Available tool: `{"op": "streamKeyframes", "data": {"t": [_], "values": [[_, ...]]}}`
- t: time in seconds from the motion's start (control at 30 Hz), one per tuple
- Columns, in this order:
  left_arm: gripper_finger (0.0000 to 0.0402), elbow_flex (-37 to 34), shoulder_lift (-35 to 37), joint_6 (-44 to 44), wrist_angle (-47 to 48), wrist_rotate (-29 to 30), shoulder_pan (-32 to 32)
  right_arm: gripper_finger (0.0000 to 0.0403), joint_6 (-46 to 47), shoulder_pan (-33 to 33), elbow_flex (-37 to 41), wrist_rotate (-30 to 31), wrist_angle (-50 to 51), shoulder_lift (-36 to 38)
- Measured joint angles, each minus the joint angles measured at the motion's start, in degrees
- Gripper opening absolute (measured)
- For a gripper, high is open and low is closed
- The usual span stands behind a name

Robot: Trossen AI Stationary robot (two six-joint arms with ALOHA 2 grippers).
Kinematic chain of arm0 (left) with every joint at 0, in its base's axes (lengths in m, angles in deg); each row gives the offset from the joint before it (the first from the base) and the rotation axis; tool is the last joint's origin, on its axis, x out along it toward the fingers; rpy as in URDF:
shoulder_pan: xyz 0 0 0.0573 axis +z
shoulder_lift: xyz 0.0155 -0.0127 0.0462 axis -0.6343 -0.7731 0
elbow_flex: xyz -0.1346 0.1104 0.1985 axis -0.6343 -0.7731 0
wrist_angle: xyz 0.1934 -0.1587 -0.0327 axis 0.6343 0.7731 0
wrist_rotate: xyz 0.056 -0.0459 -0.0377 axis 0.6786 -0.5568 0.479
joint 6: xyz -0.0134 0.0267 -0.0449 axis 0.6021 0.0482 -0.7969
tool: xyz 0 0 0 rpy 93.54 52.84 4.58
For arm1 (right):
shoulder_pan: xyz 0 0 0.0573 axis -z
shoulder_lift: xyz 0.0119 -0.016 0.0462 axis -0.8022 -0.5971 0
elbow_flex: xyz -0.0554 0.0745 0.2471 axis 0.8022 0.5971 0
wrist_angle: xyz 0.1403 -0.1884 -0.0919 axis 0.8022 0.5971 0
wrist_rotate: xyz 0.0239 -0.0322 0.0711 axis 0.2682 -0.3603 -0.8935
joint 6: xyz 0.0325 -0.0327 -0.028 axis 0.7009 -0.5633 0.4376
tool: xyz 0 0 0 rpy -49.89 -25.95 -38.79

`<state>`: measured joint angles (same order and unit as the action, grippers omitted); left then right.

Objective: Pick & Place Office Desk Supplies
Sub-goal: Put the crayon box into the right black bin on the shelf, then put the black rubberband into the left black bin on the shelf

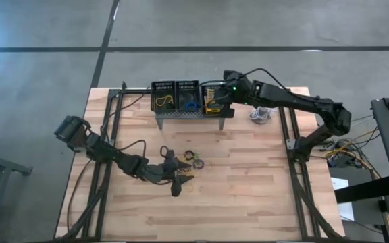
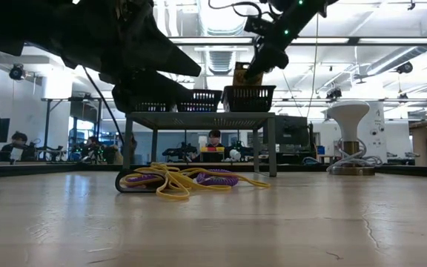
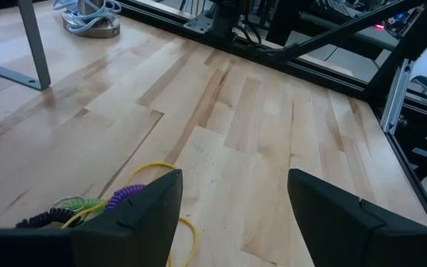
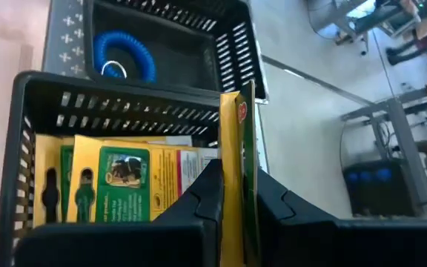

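The right claw [image 4: 232,200] is clamped on a yellow-and-green box [image 4: 236,148], held upright over the rightmost black basket [image 4: 21,148], where more boxes [image 4: 117,185] lie. The left claw [image 3: 232,215], fingers apart, hovers above rubber bands [image 1: 193,160] on the surface [image 1: 248,189].

You are working on a table [image 1: 248,182] of pale wooden planks, smooth with a soft sheen. The stand [image 2: 199,119] at the frame's centre looks like matt grey metal. On it sit black plastic lattice baskets [image 4: 124,111]. The box [image 4: 237,170] between the right gripper's fingers [image 4: 206,193] is glossy printed card. The rubber bands [image 2: 176,180] look smooth and rubbery.
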<state>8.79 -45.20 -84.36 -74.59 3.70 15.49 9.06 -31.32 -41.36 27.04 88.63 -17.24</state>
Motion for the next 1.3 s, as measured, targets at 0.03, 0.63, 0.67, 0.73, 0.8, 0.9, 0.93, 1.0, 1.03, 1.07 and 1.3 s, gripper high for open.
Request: {"op": "streamKeyframes", "data": {"t": [0.03,0.63,0.67,0.73,0.8,0.9,0.93,1.0,1.03,1.07,1.3], "values": [[0.0249,0.0,0.0,0.0,0.0,0.0,0.0,0.0027,0.1,0.0,0.0,0.0,-0.1,0.0],[0.0249,0.0,0.0,0.0,0.1,0.0,0.0,0.0197,2.9,-1.2,-2.8,-3.9,9.5,1.8],[0.0249,0.0,0.0,0.0,0.1,0.0,0.0,0.0197,3.6,-1.2,-3.4,-4.0,10.5,1.9],[0.0249,0.0,0.0,0.0,0.2,0.0,0.0,0.0198,5.0,-1.3,-4.3,-4.0,10.6,1.9],[0.0249,0.0,0.0,0.0,0.3,0.0,0.0,0.0198,7.3,-1.6,-5.1,-4.0,10.7,1.9],[0.0249,0.0,0.0,0.0,1.1,0.0,0.0,0.0198,11.4,-3.1,-6.0,-7.1,9.7,2.2],[0.0249,0.0,0.0,0.0,1.1,0.0,0.0,0.0198,12.5,-3.7,-6.0,-10.1,9.3,2.4],[0.0249,0.0,0.0,0.0,1.1,0.0,0.0,0.0198,14.5,-5.4,-4.9,-16.8,6.3,2.7],[0.0249,0.0,0.0,0.0,1.3,0.0,0.0,0.0198,15.1,-6.5,-4.1,-19.5,4.6,2.7],[0.0249,0.0,0.0,0.0,1.5,0.1,0.0,0.0198,15.6,-7.9,-3.3,-21.1,3.1,2.7],[0.0243,0.0,0.0,-0.7,3.6,0.4,0.0,0.0198,19.2,-19.4,4.2,-21.5,-6.4,2.6]]}}
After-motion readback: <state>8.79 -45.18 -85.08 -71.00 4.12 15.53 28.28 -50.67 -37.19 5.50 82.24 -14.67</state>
